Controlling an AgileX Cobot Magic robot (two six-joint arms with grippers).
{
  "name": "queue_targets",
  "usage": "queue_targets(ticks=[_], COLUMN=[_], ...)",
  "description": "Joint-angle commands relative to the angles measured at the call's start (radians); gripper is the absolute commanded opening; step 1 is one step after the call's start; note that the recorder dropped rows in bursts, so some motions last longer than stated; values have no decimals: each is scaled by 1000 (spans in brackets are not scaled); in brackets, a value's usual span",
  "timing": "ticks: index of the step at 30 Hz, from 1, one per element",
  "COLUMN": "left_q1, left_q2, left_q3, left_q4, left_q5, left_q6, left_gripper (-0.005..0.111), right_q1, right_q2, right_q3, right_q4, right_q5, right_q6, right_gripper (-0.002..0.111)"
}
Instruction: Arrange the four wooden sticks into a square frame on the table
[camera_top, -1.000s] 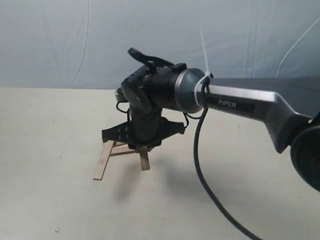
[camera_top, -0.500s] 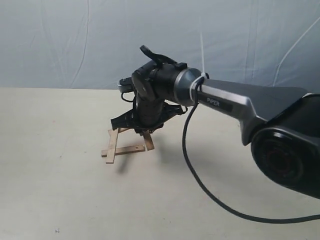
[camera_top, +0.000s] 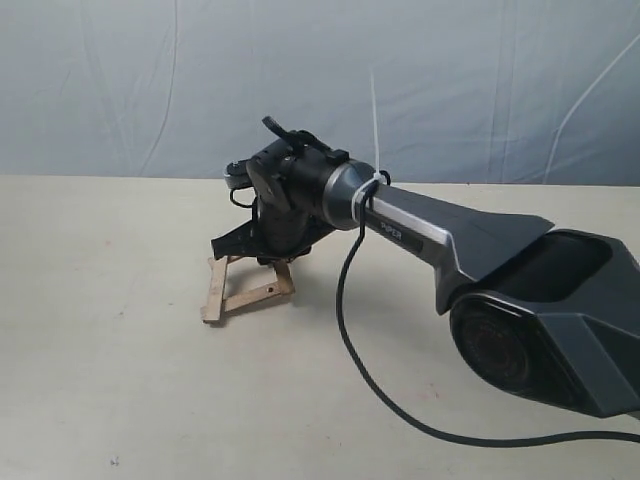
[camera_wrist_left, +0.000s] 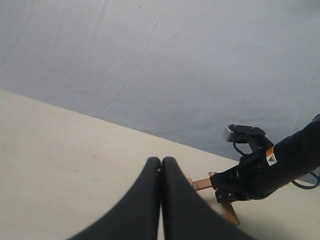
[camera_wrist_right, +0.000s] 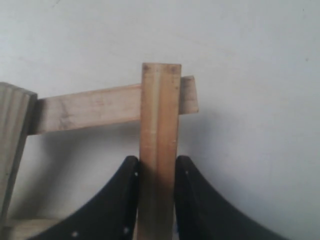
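My right gripper (camera_wrist_right: 157, 161) is shut on one wooden stick (camera_wrist_right: 160, 115), its fingers pressing both long edges. That stick's far end lies across a second stick (camera_wrist_right: 90, 107). A third stick (camera_wrist_right: 14, 135) crosses at the other side, and a fourth (camera_wrist_right: 30, 227) shows at the frame's edge. In the exterior view the right gripper (camera_top: 272, 256) hangs low over the partly formed square frame (camera_top: 245, 290) on the table (camera_top: 120, 380). My left gripper (camera_wrist_left: 161, 164) is shut with nothing between its fingers, well short of the sticks (camera_wrist_left: 202, 184).
A blue-grey wrinkled backdrop sheet (camera_top: 450, 80) closes off the back of the table. The right arm's black cable (camera_top: 350, 340) trails over the table towards the front right. The right arm's large base housing (camera_top: 550, 320) fills the right foreground.
The right arm has reached farther back and to the left with the stick in its grip. The stick's end has swung round over the cross stick, and the frame shows more squared.
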Motion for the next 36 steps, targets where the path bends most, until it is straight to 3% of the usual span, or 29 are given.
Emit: queue_targets(ticks=[1, 10, 18, 28, 31, 33, 36], left_q1=[2, 2, 2, -28, -84, -122, -132], left_q2=[-4, -4, -4, 38, 156, 307, 596], left_q3=[3, 3, 3, 3, 3, 3, -112], left_q4=[-7, -5, -5, 13, 175, 382, 533], left_q5=[-9, -6, -6, -24, -123, -237, -292], left_q6=[-8, -8, -8, -38, -173, -318, -387], left_gripper=[0, 0, 0, 0, 0, 0, 0], right_q1=[-4, -6, -136, -150, -150, -150, -150], right_q2=[0, 27, -14, -14, -14, -14, -14], right_q3=[-13, -16, -19, -19, -19, -19, -19], right_q4=[6, 50, 191, 188, 188, 188, 193], right_q5=[-18, -11, 261, 261, 261, 261, 261], right_q6=[-4, 8, -108, -189, -193, -197, -205], right_gripper=[-1, -1, -1, -1, -1, -1, -1])
